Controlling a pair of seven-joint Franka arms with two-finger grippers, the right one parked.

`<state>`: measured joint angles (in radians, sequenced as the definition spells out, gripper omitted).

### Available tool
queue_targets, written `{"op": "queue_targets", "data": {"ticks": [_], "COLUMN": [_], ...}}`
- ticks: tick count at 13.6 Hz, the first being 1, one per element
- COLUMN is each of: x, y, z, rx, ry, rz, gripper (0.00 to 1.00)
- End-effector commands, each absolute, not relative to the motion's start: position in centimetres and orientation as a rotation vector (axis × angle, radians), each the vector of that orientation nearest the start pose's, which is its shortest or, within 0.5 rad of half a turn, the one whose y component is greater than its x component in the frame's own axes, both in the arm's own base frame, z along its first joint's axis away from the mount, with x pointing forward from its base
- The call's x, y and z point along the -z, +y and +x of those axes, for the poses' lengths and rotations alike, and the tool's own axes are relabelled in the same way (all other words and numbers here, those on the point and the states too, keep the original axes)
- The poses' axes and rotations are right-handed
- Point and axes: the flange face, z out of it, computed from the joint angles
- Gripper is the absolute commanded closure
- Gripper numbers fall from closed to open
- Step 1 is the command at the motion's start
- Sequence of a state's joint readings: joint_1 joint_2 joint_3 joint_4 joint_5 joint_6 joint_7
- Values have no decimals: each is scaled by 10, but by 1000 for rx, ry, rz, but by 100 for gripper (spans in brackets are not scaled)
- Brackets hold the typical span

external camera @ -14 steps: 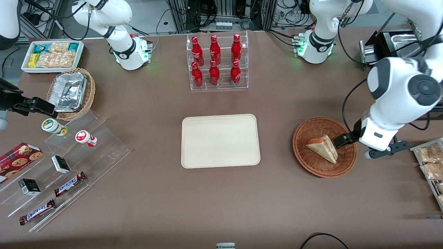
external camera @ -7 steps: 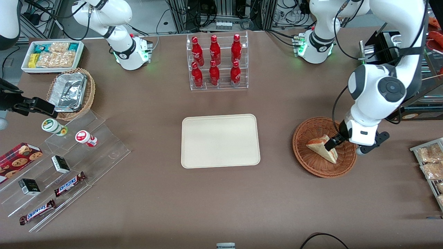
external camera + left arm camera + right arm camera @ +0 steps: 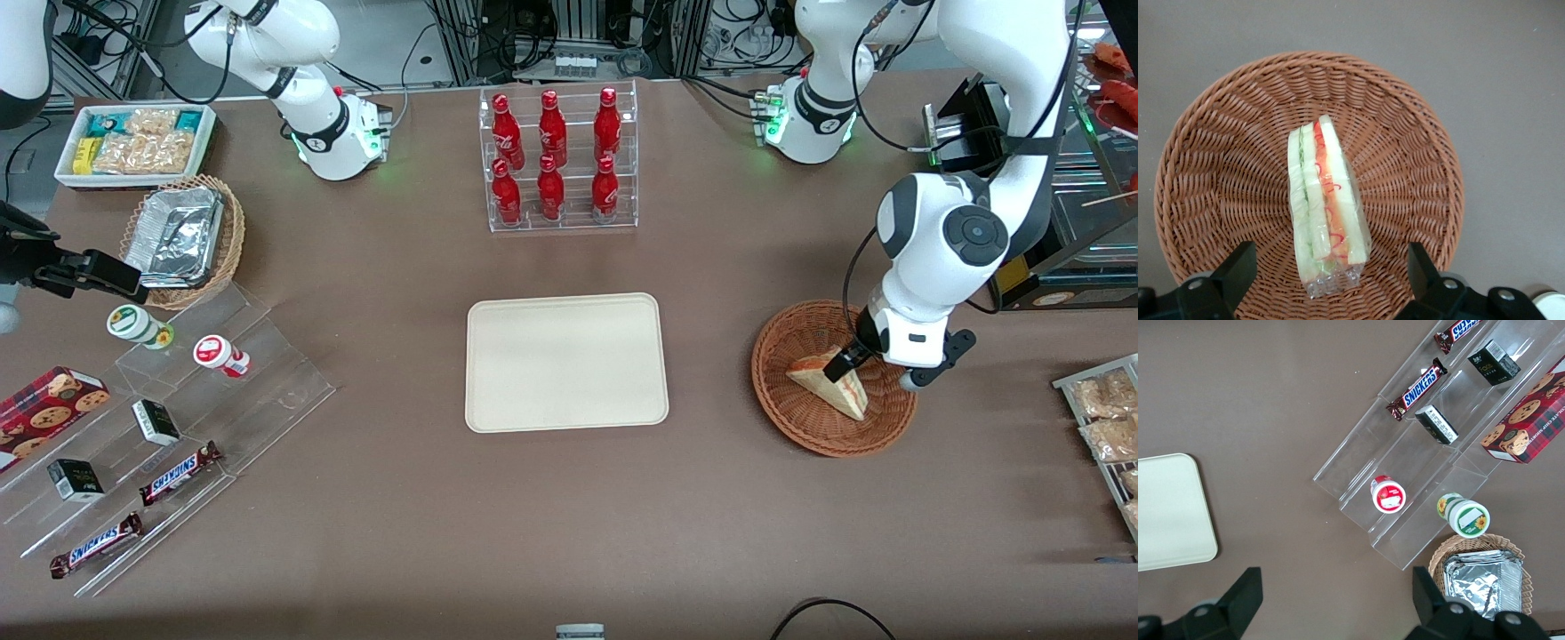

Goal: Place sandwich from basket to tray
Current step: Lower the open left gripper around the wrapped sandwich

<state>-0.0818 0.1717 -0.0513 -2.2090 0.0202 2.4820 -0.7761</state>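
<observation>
The sandwich (image 3: 827, 380) (image 3: 1327, 212), a plastic-wrapped wedge of white bread with red-orange and green filling, lies in the reddish-brown wicker basket (image 3: 782, 404) (image 3: 1218, 153) toward the working arm's end of the table. My left gripper (image 3: 846, 361) (image 3: 1327, 277) hovers well above the sandwich, open, one black finger (image 3: 1238, 267) on each side of its wide end and apart from it. The cream tray (image 3: 566, 362) sits bare at the table's middle.
A clear rack of red bottles (image 3: 556, 160) stands farther from the front camera than the tray. Bagged snacks (image 3: 1107, 422) lie past the basket at the table's edge. A black appliance (image 3: 987, 116) stands near the working arm's base.
The left arm has swung in over the basket, away from the table's edge. Its gripper now sits over the sandwich's wide end. The sandwich has not moved.
</observation>
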Motion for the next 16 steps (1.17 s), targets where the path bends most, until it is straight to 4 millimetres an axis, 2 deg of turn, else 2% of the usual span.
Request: {"op": "queue_targets", "data": {"ticks": [1, 8, 16], "x": [-300, -265, -253], "y": [-73, -70, -70], "z": [555, 553, 552], "rx": [178, 129, 106], "ry": [-1015, -1037, -1045], "rz": [-3015, -2998, -2991], "gripper": [0, 0, 1]}}
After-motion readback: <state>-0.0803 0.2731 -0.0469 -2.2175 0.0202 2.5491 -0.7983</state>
